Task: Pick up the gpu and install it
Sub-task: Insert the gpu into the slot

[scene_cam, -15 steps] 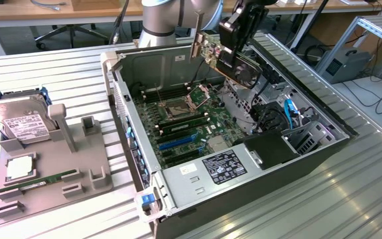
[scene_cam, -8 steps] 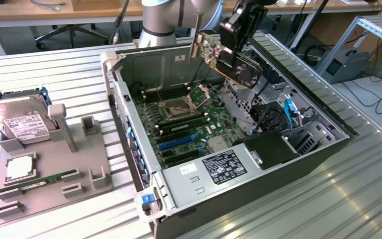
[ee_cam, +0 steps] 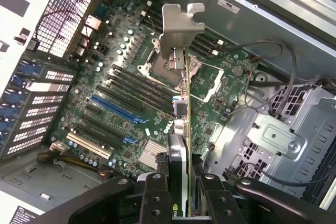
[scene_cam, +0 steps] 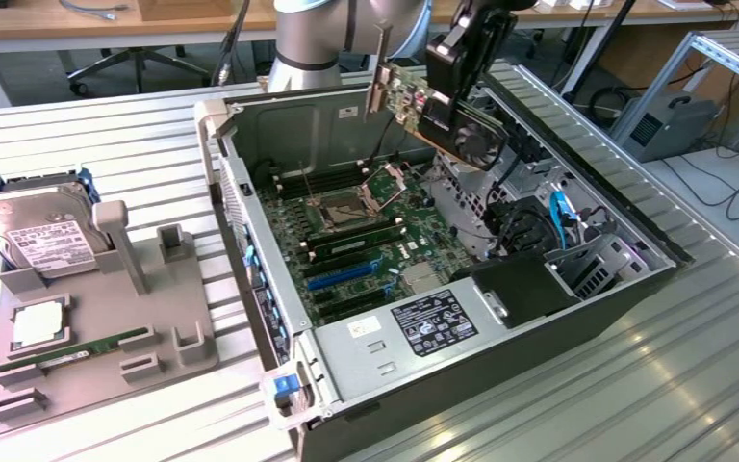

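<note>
Claw [ee_cam: 184, 199] clamped narrowly onto my one gpu [ee_cam: 178, 30]; I see it hanging edge-on above the motherboard [ee_cam: 113, 90] inside the one open computer case [scene_cam: 290, 123].

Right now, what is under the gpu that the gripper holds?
The gripper holds the gpu above the open computer case. Under it lies the motherboard, with the CPU socket and a blue slot. The card's end hides part of that socket.

Green gpu [scene_cam: 453, 120] aloft, tilted
</note>
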